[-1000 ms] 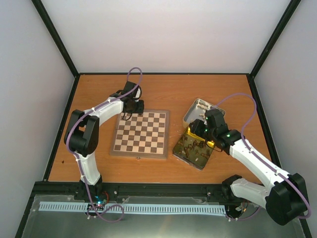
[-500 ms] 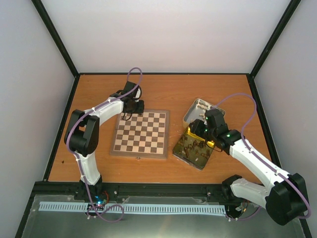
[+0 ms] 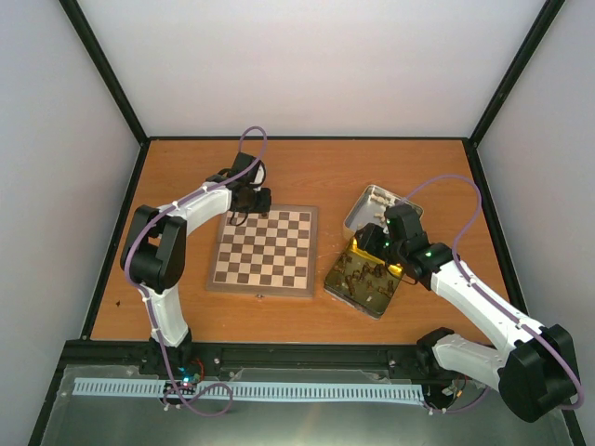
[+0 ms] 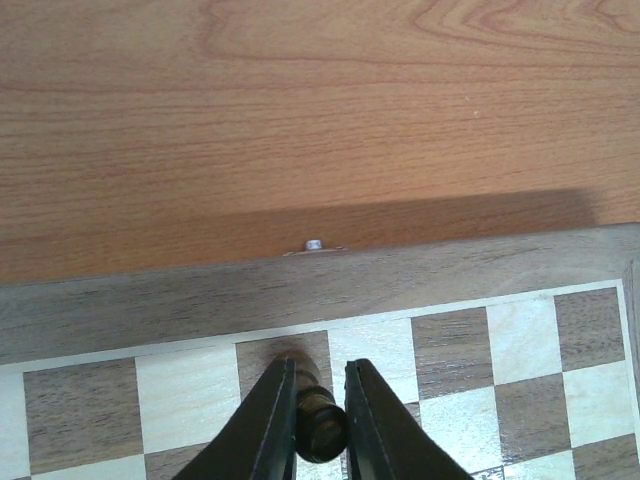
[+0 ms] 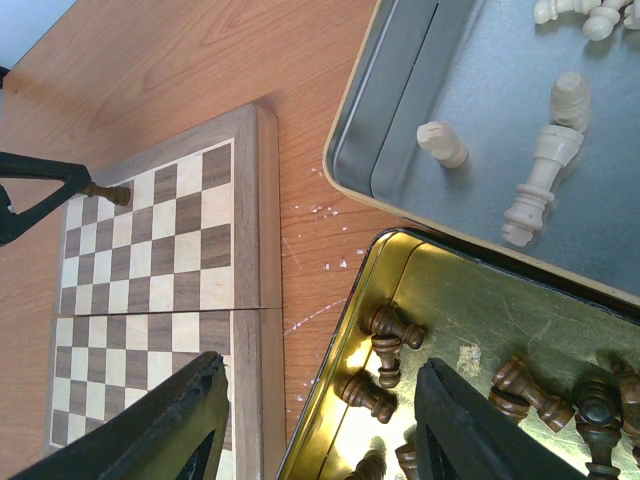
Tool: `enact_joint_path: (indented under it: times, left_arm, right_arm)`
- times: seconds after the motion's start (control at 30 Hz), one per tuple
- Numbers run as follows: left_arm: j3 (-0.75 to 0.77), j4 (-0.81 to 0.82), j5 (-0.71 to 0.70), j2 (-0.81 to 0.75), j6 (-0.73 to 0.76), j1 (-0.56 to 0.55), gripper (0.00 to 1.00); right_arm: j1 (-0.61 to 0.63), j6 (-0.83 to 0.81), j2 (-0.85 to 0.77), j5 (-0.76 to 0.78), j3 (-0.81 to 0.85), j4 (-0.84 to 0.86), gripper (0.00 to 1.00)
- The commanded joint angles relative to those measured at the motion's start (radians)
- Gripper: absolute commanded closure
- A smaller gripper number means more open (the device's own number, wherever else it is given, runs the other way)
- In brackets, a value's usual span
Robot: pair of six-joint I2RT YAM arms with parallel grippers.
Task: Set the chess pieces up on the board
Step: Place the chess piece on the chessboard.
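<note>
From where I stand, the left arm (image 3: 200,200) stretches out over the tabletop (image 3: 307,172) to the middle of the far edge of the board (image 3: 263,249), which lies flat near the middle, its checks dark brown and cream inside a pale wood border. The left jaws are pinched narrow around one dark brown chess piece (image 4: 320,428), gripping it just below its rounded top. The piece stands upright over a dark square in the far row, close to the border, though I cannot tell whether its foot touches the wood. A tiny metal stud (image 4: 313,244) sits on the board's far edge just beyond that spot. To the right of the board, near it but apart, lies a gold-lined tin (image 3: 358,295) with a jumble of dark pieces (image 5: 385,345) lying on their sides in it. Close against the tin's far side is a silver tray (image 3: 364,197) holding a few white pieces (image 5: 545,175), also toppled. The right arm (image 3: 474,293) reaches in from the near right, and the right jaws hang wide apart above the gold-lined tin, holding nothing
</note>
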Motion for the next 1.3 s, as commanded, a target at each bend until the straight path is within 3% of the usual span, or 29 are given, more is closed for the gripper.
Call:
enact_joint_path:
  times: [0.0, 0.23, 0.7, 1.0, 1.27]
  left_arm:
    - [0.012, -0.034, 0.004, 0.015, 0.011, 0.005, 0.86]
    - [0.031, -0.045, -0.01, -0.002, 0.014, 0.005, 0.75]
    - [0.044, -0.056, -0.016, -0.029, 0.014, 0.005, 0.65]
    - [0.046, -0.054, -0.01, -0.041, 0.015, 0.006, 0.63]
    - [0.057, -0.064, -0.065, -0.131, 0.011, 0.007, 0.53]
  right_arm:
    - [-0.001, -0.013, 0.005, 0.011, -0.006, 0.022, 0.48]
    - [-0.001, -0.016, 0.004, 0.008, -0.007, 0.022, 0.48]
    - [-0.001, -0.019, 0.004, 0.005, -0.008, 0.019, 0.48]
    - [-0.001, -0.017, 0.001, 0.005, -0.009, 0.019, 0.48]
    - [-0.001, -0.04, 0.016, -0.008, 0.007, 0.013, 0.48]
